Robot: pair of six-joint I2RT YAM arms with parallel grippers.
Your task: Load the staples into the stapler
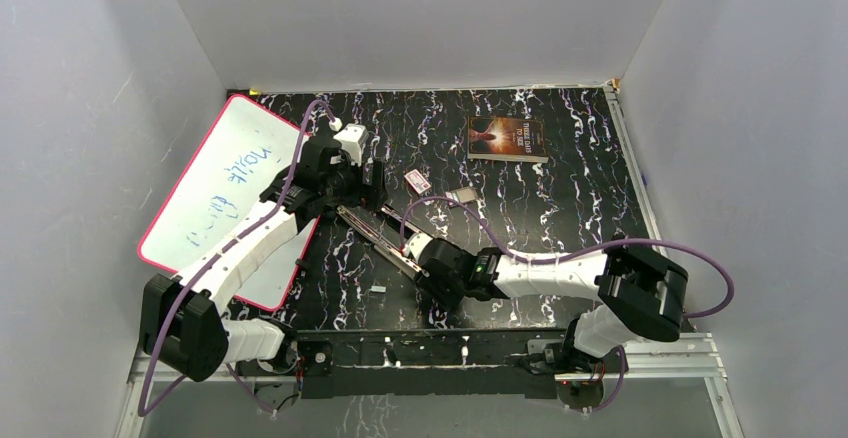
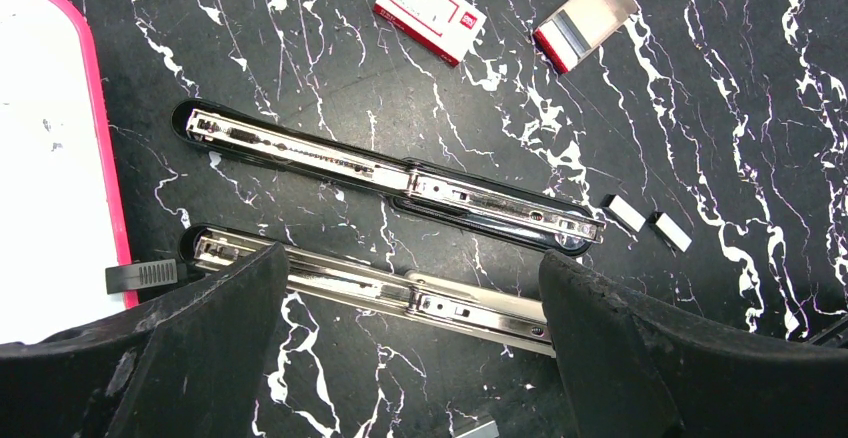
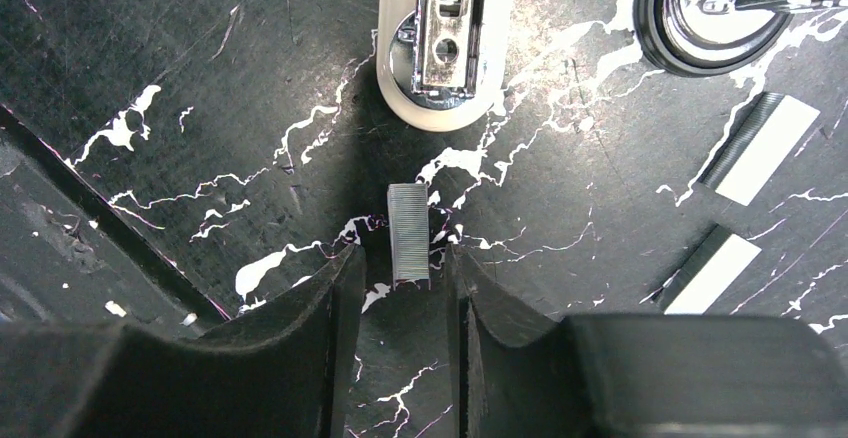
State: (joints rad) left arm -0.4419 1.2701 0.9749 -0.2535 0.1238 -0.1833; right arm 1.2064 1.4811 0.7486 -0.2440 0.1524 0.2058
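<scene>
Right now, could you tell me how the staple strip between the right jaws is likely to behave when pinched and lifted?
The staple strip is short and thin, so probably light. Its fine ribbing shows many joined staples; a hard squeeze might snap it apart. It lies flat on the smooth table, so it may skid rather than lift.

Right wrist view: pale stapler (image 3: pixel 440 108) and black stapler (image 3: pixel 700 33) ran off the top edge; only rounded ends seen. Left wrist view: left fingers (image 2: pixel 640 358) hid one end of the pale stapler; whiteboard (image 2: pixel 45 158) cut by the left edge. Top view: arms (image 1: pixel 540 276) hid only ends of the staplers; book (image 1: pixel 507 138) title too small to read.
</scene>
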